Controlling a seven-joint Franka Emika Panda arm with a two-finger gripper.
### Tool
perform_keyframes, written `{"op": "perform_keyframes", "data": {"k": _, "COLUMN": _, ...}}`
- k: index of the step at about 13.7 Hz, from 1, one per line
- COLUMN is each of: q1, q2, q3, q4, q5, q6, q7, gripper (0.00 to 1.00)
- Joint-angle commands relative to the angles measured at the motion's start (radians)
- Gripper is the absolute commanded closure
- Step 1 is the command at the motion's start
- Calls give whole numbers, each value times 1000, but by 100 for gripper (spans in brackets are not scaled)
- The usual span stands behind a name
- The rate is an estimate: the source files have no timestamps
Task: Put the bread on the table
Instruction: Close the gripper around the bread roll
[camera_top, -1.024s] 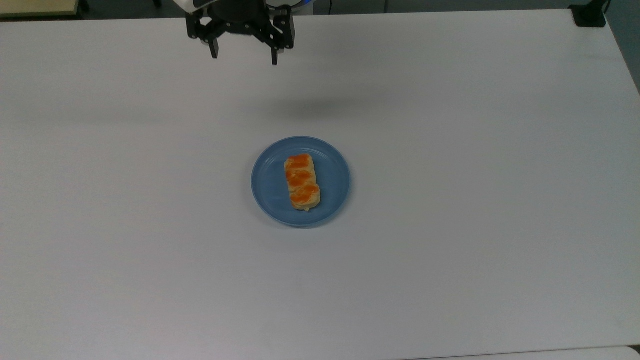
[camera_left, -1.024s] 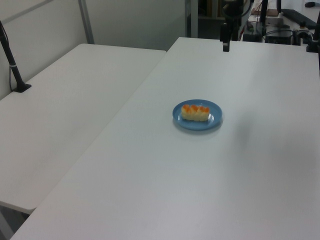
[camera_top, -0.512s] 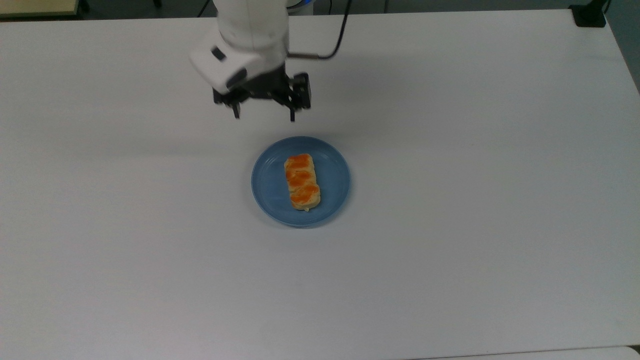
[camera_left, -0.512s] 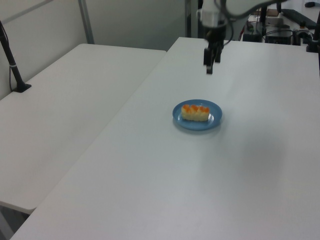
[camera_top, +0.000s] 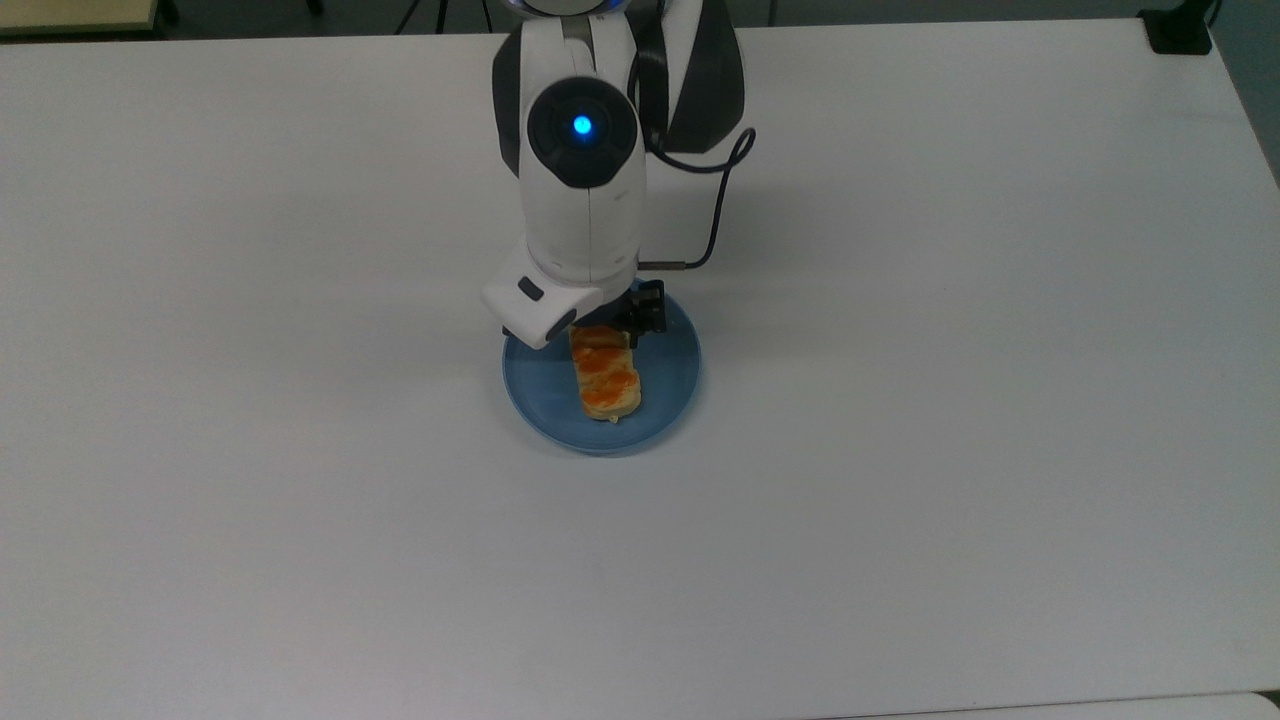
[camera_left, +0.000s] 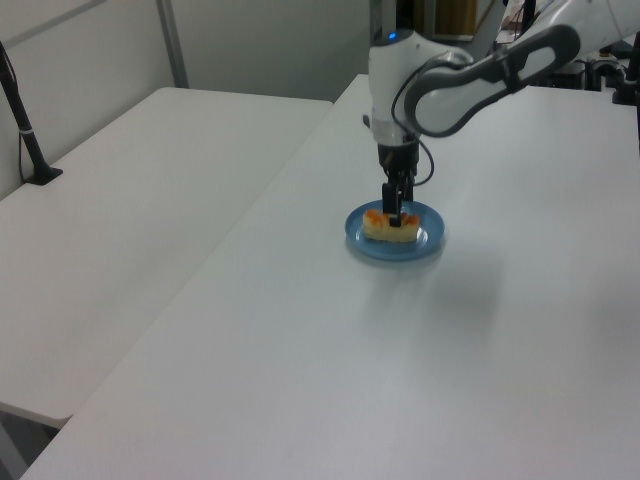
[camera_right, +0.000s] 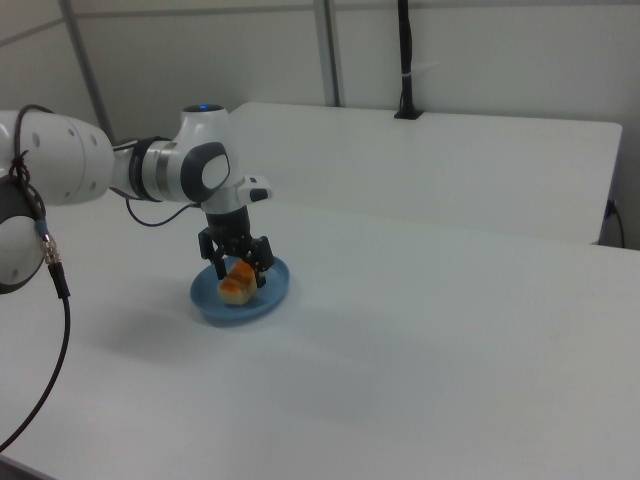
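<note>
Fingers of the hand (camera_right: 239, 271) hang spread on either side of the bread (camera_right: 238, 284), gripping nothing that can be made out. Bread lies on a blue plate (camera_top: 668, 370), mid-worktop (camera_top: 950, 400); the worktop is plain white. A second white table (camera_left: 130, 190) adjoins it, before pale partition walls (camera_right: 500, 50).

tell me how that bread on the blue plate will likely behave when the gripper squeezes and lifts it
The bread looks like soft pastry, so it would probably dent under a hard squeeze. Its glossy orange patches may be slick or sticky. It lies flat and oblong on the blue plate, so it is unlikely to roll; with the gripper astride one end, it might tilt when lifted.
</note>
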Motion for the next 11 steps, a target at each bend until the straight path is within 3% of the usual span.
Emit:
{"op": "perform_keyframes", "data": {"k": 1, "q1": 10, "q2": 8, "q3": -3, "q4": 3, "q5": -14, "q6": 16, "q7": 2, "gripper": 0}}
{"op": "perform_keyframes", "data": {"k": 4, "q1": 18, "q2": 15, "q3": -1, "q4": 3, "q5": -13, "q6": 39, "q7": 20, "gripper": 0}}
{"op": "perform_keyframes", "data": {"k": 6, "q1": 18, "q2": 21, "q3": -3, "q4": 3, "q5": -13, "q6": 62, "q7": 26, "gripper": 30}}
{"op": "perform_keyframes", "data": {"k": 8, "q1": 22, "q2": 23, "q3": -1, "q4": 3, "q5": -11, "q6": 64, "q7": 26, "gripper": 52}}
{"op": "perform_keyframes", "data": {"k": 11, "q1": 25, "q2": 12, "q3": -1, "q4": 5, "q5": -5, "q6": 55, "q7": 26, "gripper": 65}}
